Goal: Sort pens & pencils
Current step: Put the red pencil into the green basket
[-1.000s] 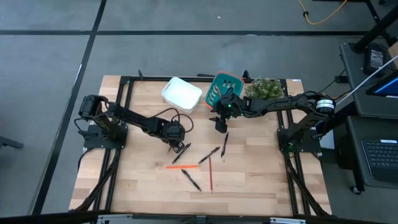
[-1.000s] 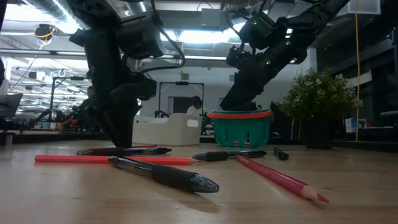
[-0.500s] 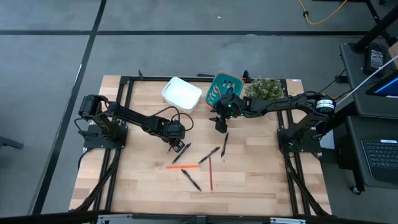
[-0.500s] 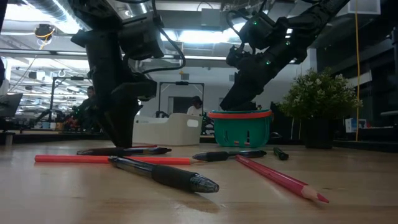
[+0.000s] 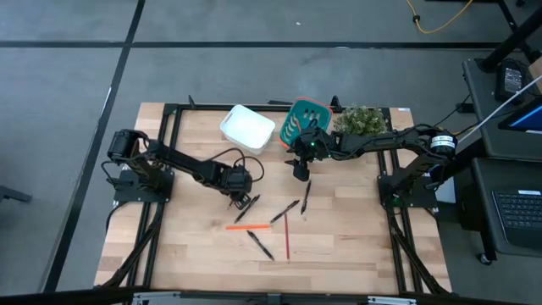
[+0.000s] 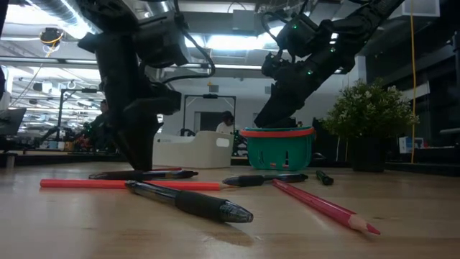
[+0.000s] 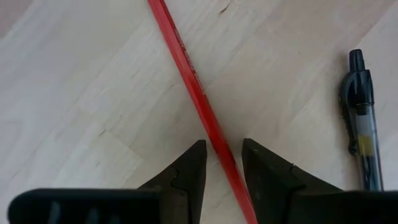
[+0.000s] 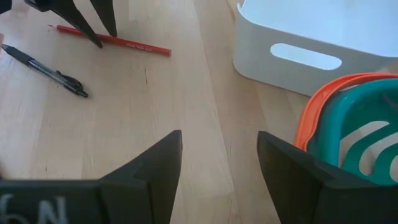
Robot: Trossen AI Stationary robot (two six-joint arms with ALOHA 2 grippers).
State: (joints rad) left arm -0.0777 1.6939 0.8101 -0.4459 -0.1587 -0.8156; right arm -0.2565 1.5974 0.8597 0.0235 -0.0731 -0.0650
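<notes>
My left gripper (image 7: 221,146) points down at the table, open, with one fingertip on each side of a red pencil (image 7: 193,87) that lies flat on the wood; I see a small gap on both sides. A black pen (image 7: 362,124) lies beside it. Further out lie an orange pencil (image 5: 248,226), a second red pencil (image 5: 286,235) and black pens (image 5: 261,245), (image 5: 284,211), (image 5: 306,194). My right gripper (image 5: 299,172) hangs open above the table in front of the teal basket (image 5: 305,119), with nothing between its fingers (image 8: 155,168).
A white bin (image 5: 247,127) stands at the far middle of the table, with the teal basket with its orange rim (image 8: 348,118) right of it and a potted plant (image 5: 360,121) further right. Bare wood lies at the near edge.
</notes>
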